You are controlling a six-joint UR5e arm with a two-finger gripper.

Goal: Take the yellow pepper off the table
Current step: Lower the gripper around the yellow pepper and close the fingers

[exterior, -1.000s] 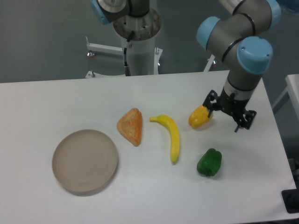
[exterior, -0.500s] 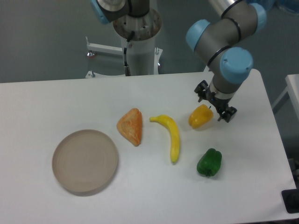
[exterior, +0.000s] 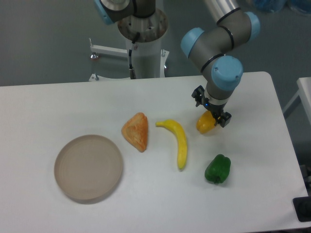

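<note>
The yellow pepper [exterior: 204,124] lies on the white table [exterior: 73,104], right of centre. My gripper [exterior: 212,108] hangs directly over it, fingers open, one finger at the pepper's upper left and the other at its right. The gripper covers the pepper's top; only its lower left part shows. I cannot tell whether the fingers touch it.
A long yellow banana [exterior: 178,138] lies left of the pepper. A green bell pepper [exterior: 217,169] sits in front of it. An orange bread wedge [exterior: 136,131] and a tan round plate [exterior: 88,167] lie further left. The robot base [exterior: 144,39] stands behind the table.
My gripper has moved left, from right of the yellow pepper to directly above it, and now covers its top. The pepper has not moved.
</note>
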